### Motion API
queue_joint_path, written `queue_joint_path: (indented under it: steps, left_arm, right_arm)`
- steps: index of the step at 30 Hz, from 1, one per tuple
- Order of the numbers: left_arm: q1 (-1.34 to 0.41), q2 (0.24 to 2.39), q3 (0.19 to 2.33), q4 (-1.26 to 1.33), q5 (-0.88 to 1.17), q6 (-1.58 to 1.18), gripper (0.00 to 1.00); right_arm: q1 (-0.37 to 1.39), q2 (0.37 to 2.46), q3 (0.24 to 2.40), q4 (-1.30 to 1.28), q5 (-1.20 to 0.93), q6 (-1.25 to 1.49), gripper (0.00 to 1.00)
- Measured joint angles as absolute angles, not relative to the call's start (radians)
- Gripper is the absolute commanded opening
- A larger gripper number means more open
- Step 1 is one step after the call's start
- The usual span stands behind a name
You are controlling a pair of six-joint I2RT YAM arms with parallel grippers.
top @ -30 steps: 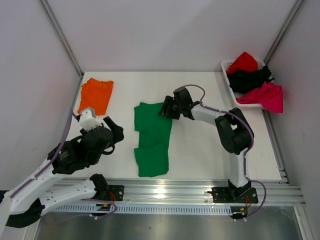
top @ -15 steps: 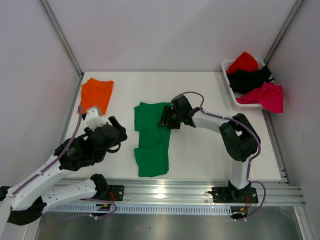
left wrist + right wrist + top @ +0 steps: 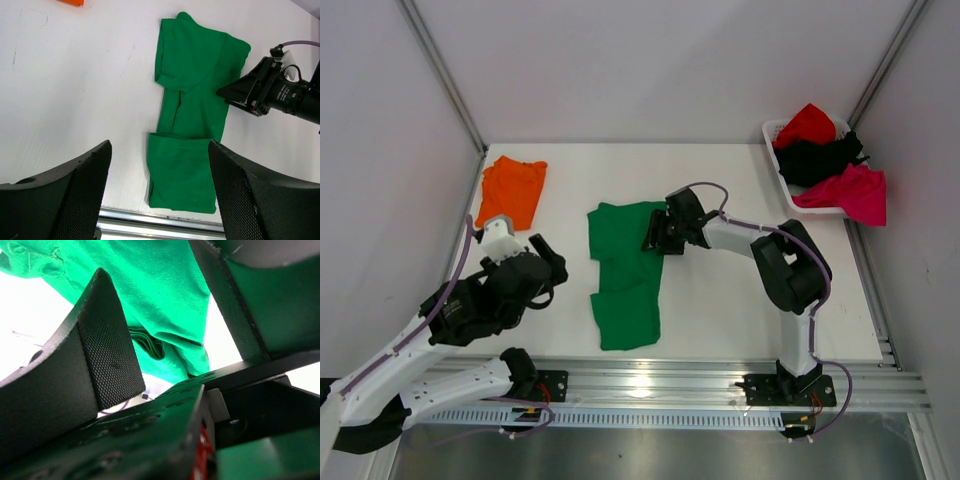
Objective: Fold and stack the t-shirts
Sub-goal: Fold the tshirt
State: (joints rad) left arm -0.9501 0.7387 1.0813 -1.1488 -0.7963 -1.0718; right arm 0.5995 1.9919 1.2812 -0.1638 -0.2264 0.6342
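Green t-shirt (image 3: 625,290) right edge between spread jaws of right gripper (image 3: 656,232) | left gripper (image 3: 552,265) released, over table (image 3: 740,185) left of it

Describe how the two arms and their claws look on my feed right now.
Both arms are built alike: the left arm and right arm have white links with bulky black joints. A thin purple cable runs along each. The left claw and right claw are black, with two broad fingers faced in fine cross-hatched texture.
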Motion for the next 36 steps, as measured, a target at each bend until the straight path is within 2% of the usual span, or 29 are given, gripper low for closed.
queue_joint_path:
  steps: [19,29,36]
  left_arm:
    - [-0.950,0.678,1.081,-1.205,-0.821,-1.110,0.80]
    - [-0.950,0.689,1.068,-1.187,-0.828,-1.106,0.81]
    - [-0.950,0.717,0.950,-1.077,-0.822,-1.047,0.81]
  right_arm:
    - [0.460,2.056,1.396,-0.220,-0.104,0.608,0.59]
    - [0.448,2.010,1.309,-0.144,-0.098,0.608,0.61]
    - [0.445,1.928,1.179,-0.035,-0.128,0.595,0.66]
